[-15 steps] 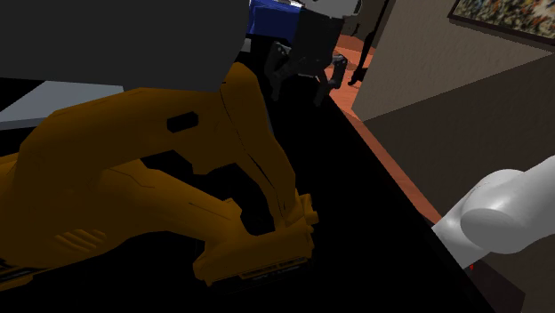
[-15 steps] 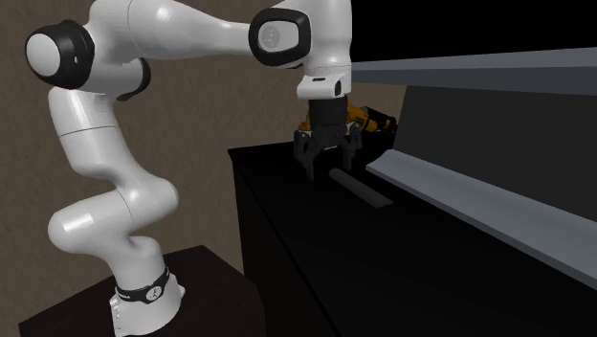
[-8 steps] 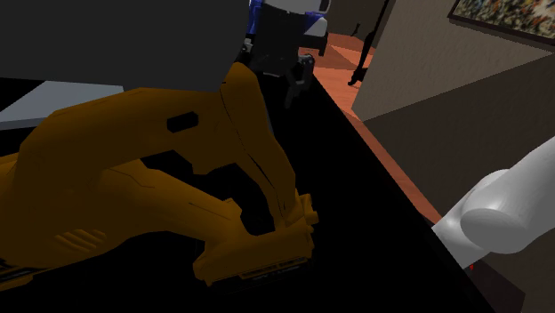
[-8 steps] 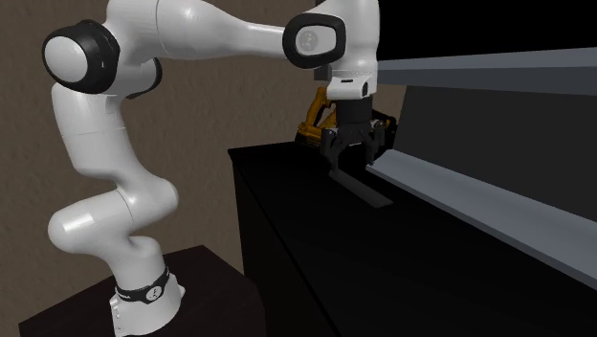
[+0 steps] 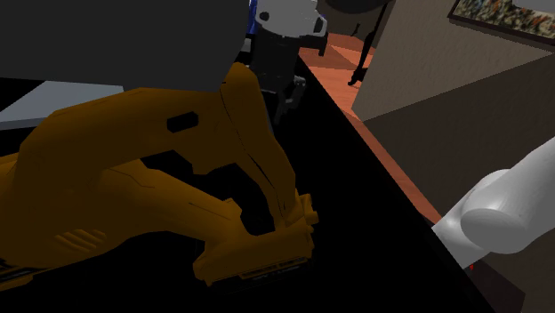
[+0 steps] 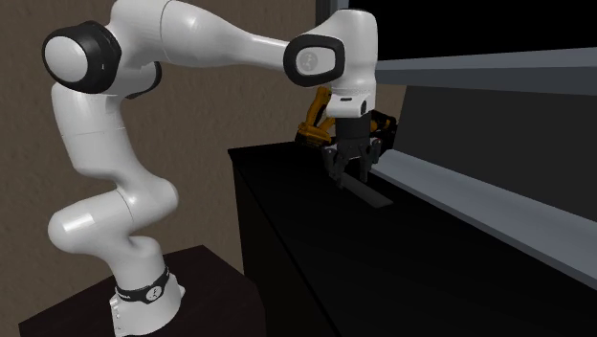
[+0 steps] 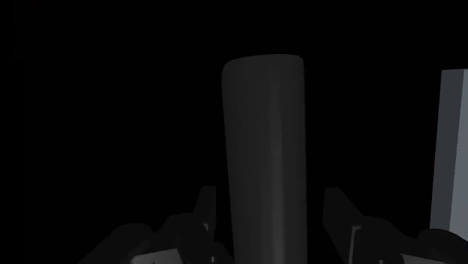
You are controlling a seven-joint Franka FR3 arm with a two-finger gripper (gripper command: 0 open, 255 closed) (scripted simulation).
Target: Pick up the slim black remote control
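Currently the jaws are standing released, one on each side of the slim remote control, which in the wrist view is running straight up between them as a dark grey bar. A thin gap is showing on either side, so nothing is being clasped yet.

Position: the remote is lying flat on the black tabletop, just in front of a long grey ledge and near an orange power tool. The white arm is reaching over from its stand and is pointing the hand straight down above the end of the remote nearer the tool.

Reasoning on the pose: the jaws are lining up across the remote's narrow width, probably because its length would not fit between them. A top-down approach is also keeping the hand away from the ledge and the tool.

Shoulder view: the orange tool is sitting close to the camera and is blocking much of the tabletop.

Judgement: the approach is nearly done, closing and lifting are outstanding. Since the remote is so flat, the tips are likely needing to be almost on the tabletop before closing, or they may be slipping off its top edge.
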